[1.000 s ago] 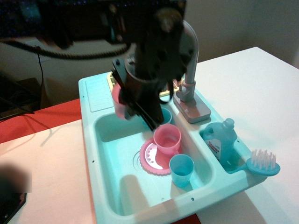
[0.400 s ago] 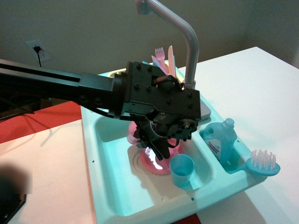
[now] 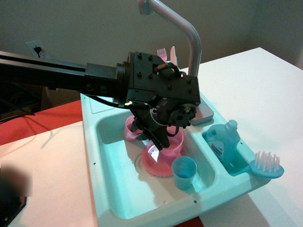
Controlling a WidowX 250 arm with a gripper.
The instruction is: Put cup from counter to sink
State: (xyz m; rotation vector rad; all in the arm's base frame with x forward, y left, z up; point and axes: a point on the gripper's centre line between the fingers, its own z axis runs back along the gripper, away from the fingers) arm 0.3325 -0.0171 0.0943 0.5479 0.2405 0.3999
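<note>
The small pale pink cup (image 3: 129,129) is low inside the light-teal sink (image 3: 110,156), near its back wall. My gripper (image 3: 147,134) reaches down into the basin from the left. Its dark fingers (image 3: 159,141) stand about as far apart as when they carried the cup, and the cup rests against the left one, so it looks shut on the cup. The gripper head hides the cup's right side. The counter ledge (image 3: 94,101) behind the basin is partly hidden by the arm.
In the sink are a salmon-pink cup (image 3: 176,143), a pink plate (image 3: 154,164) and a blue cup (image 3: 184,172). The grey faucet (image 3: 191,45) rises behind. A blue soap bottle (image 3: 221,143) and a brush (image 3: 266,164) sit at the right.
The gripper carried the pale pink cup from above the back ledge down into the basin. Since 0.4 s ago, gripper and cup have shifted slightly up and back.
</note>
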